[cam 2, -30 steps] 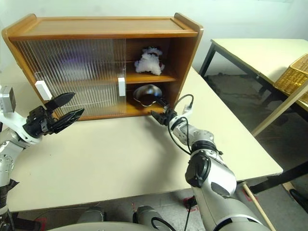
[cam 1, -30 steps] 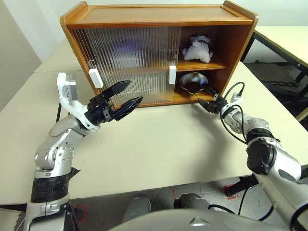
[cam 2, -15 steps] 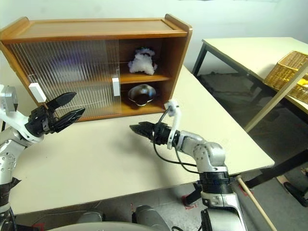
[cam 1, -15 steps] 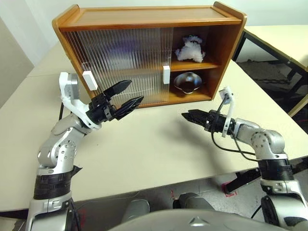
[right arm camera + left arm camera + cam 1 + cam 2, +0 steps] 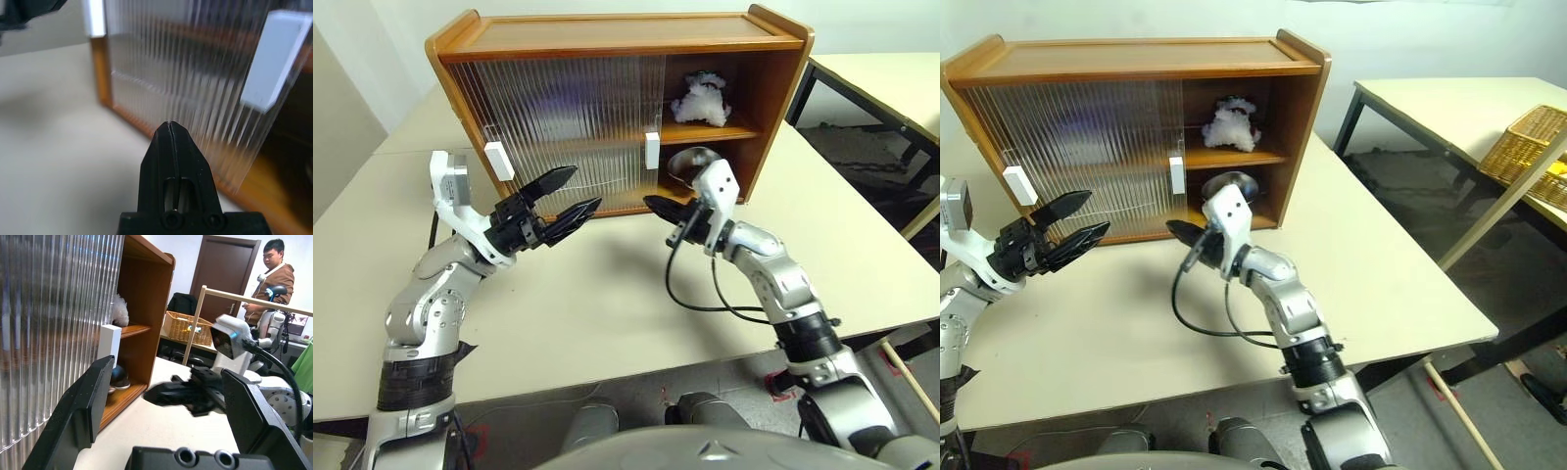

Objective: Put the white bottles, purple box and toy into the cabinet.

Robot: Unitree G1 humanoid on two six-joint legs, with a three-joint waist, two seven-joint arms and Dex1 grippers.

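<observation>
The cabinet [image 5: 607,34] stands at the back of the table, its ribbed sliding doors [image 5: 568,117] covering the left part and its right bay uncovered. The toy [image 5: 702,98], white and fluffy, sits on the upper shelf of that bay. A purplish blur shows through the upper door; I cannot tell if it is the purple box. The white bottles are out of view. My left gripper [image 5: 585,188] hovers open and empty before the left door. My right gripper [image 5: 649,202] is shut on nothing, its tip just below the white door handle [image 5: 652,150], level and pointing left.
A shiny metal bowl [image 5: 683,162] lies on the lower shelf behind my right wrist. A second table [image 5: 1449,98] with a wicker basket [image 5: 1528,137] stands to the right. A person [image 5: 271,269] stands in the background. The tabletop [image 5: 607,294] in front is bare.
My right gripper drew back from the bowl on the lower shelf, swung left and up, rolled over and shut. The left gripper stayed put. The camera shifted slightly.
</observation>
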